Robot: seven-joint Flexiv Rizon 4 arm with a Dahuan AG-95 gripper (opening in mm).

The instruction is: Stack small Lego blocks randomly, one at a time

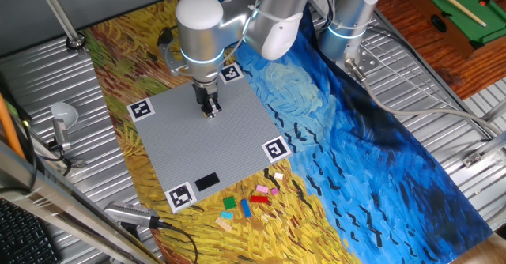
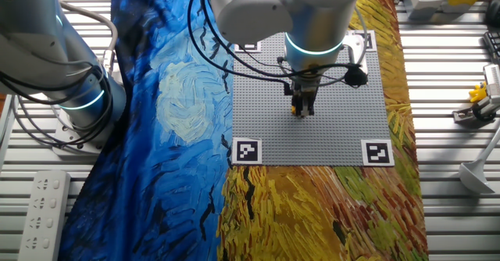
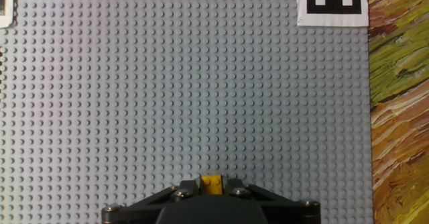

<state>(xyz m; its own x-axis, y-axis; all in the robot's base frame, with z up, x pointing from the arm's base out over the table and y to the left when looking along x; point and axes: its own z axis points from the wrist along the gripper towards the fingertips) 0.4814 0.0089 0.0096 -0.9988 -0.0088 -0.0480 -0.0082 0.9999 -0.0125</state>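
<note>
We see one of two robot arms reaching down over a large grey studded baseplate [image 1: 207, 141] that lies on a cloth painted in blue and yellow swirls [image 1: 379, 137]. The gripper [image 1: 210, 111] points straight down near the middle of the baseplate, and its two fingers are closed on a small yellow Lego block [image 3: 213, 182]. In the hand view the block sits between the fingertips just above the studs; it is so small and so covered that we cannot tell which way its long axis runs. From the other fixed view, a speck of yellow [image 2: 296, 109] shows at the fingertips, right at the plate's surface.

The other small Lego blocks [image 1: 251, 201] lie loose on the cloth just off the baseplate's near edge in one fixed view, scattered in red, blue, green, teal, pink and tan, pointing in mixed directions. Black-and-white marker tags [image 1: 275, 148] sit at the baseplate's corners, and a black rectangle [image 1: 207, 181] lies on the plate near that same edge.
</note>
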